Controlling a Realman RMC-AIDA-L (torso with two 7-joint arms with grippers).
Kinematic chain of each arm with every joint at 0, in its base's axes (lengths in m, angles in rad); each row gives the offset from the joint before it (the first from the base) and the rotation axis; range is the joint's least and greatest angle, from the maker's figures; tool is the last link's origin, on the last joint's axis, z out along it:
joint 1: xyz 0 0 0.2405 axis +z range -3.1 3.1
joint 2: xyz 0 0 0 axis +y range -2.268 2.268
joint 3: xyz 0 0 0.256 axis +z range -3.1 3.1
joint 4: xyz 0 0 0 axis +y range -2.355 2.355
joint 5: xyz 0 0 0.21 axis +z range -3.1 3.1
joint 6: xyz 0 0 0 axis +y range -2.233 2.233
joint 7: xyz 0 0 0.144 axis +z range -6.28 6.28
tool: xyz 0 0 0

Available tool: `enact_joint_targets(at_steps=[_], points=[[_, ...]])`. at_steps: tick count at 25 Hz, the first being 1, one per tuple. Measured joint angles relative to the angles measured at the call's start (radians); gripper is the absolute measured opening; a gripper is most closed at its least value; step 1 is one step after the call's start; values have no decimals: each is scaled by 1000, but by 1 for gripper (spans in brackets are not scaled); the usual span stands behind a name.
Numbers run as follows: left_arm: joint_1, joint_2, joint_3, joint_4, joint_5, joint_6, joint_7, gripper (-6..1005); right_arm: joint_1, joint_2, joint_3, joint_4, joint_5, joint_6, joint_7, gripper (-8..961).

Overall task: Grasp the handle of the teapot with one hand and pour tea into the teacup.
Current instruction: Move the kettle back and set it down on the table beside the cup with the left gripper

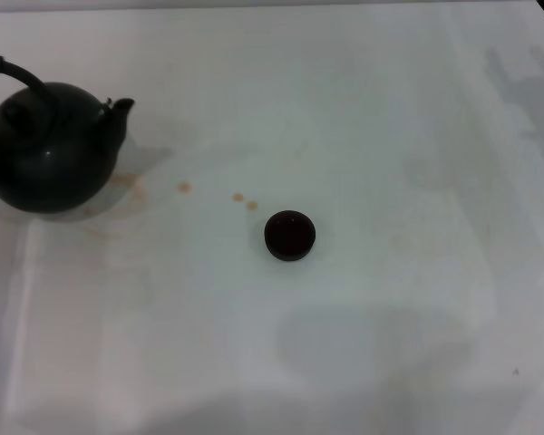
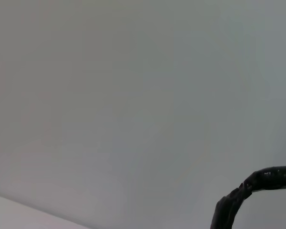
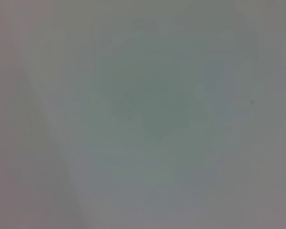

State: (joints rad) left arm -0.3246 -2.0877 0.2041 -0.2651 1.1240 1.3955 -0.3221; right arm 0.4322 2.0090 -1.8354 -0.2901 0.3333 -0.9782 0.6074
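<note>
The teapot (image 1: 50, 149) is held by the left gripper at the far left of the white table (image 1: 390, 299), its body partly cut by the head view's left edge. The left gripper's fingers do not show in any view, so whether that claw is open or closed cannot be told; the right one is open. The left wrist view shows only a piece of the handle (image 2: 257, 186) against pale surface. In the head view the handle (image 1: 14, 74) arches up from the teapot toward the left edge, and the short spout points right. A few brownish stains (image 1: 245, 201) lie on the table between the teapot and the teacup (image 1: 289, 235). The teacup sits well apart from the teapot, to its right and nearer the robot, with bare table on every side of it. The right wrist view shows only blurred pale surface.
</note>
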Motion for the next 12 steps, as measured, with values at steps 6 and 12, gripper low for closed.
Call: enact_joint_targets(at_steps=[6, 12], points=[[-1, 0, 0, -22, 14, -2, 59, 137, 0, 1, 0, 1, 1, -2, 0, 858], [-2, 0, 0, -27, 62, -2, 88, 146, 0, 1, 5, 3, 1, -4, 0, 858]])
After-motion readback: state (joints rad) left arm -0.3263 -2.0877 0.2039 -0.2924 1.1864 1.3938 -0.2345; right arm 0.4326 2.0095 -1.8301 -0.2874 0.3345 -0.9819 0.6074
